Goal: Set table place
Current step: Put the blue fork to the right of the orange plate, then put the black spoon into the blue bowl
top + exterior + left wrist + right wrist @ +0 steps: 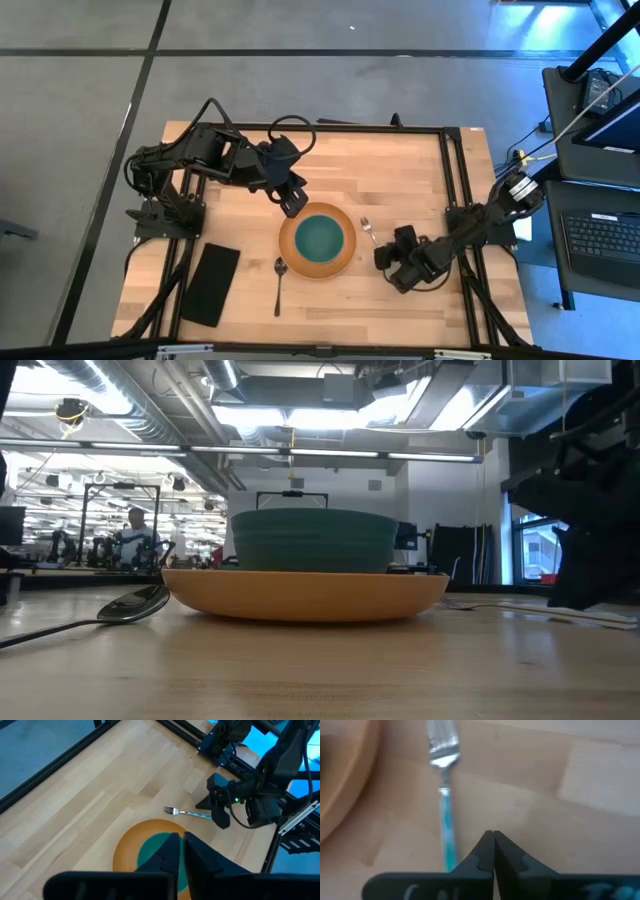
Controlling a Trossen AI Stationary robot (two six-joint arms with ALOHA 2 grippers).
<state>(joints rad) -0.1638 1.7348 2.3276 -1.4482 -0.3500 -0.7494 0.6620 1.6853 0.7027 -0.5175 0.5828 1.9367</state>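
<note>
Worktop [400, 170] carries plate [342, 262] with teal bowl [320, 238] at centre. Spoon [279, 282] just left of plate, napkin [211, 283] farther left. Fork [369, 230] just right. Left hand [292, 203] closed, above plate's far-left rim. Right hand [385, 256] closed, empty, beside fork handle.

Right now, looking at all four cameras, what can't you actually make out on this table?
- Blue-handled metal fork: right wrist view, its handle end runs behind the right hand.
- Teal round bowl inside: low view, its own wall hides it.
- Black folded cloth napkin: seen only in the high view.
- Left hand: covers part of the bowl.
</note>
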